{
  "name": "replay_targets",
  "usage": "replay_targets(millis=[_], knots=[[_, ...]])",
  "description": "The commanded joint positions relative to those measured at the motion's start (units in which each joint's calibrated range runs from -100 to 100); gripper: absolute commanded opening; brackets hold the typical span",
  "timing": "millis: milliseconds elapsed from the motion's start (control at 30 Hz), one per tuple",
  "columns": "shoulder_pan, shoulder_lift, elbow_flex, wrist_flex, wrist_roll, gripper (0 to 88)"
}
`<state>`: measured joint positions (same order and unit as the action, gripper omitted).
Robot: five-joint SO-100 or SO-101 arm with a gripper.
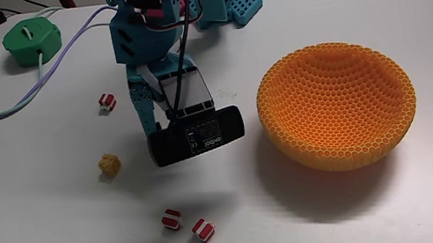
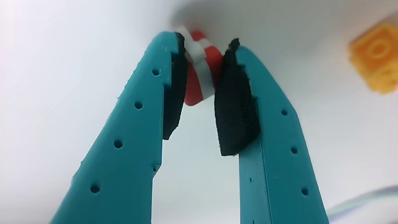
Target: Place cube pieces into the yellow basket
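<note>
Slippage is the worry: claw (image 2: pixel 205 53) clamps a striped cube (image 2: pixel 200 71) at its pad tips (barely), far from the yellow basket (image 1: pixel 337 105).

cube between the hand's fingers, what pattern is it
Red and white stripes, clearest in the wrist view: the cube.
</note>
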<state>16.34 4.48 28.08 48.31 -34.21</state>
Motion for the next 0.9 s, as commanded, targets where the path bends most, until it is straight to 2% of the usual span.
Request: replay_targets(millis=[0,133,267,367,433,500,633,733,867], knots=[[0.9,-0.3,-3.3,1.6,1.0,0.0],[0.8,-4.2,-14.3,10.4,2.5,0.0],[-0.5,-11.1,-25.8,28.4,2.8,0.0],[-5.6,-18.4,-24.4,37.9,0.4,0.0],[-12.2,-23.6,-19.0,40.7,-2.7,0.0],[-20.4,-27.4,-11.9,38.7,-6.5,0.0],[-33.9,-28.7,-3.7,27.7,-12.1,0.0],[-39.6,-27.8,-0.5,17.6,-15.0,0.0],[-43.7,-26.7,2.6,9.6,-17.6,0.2]])
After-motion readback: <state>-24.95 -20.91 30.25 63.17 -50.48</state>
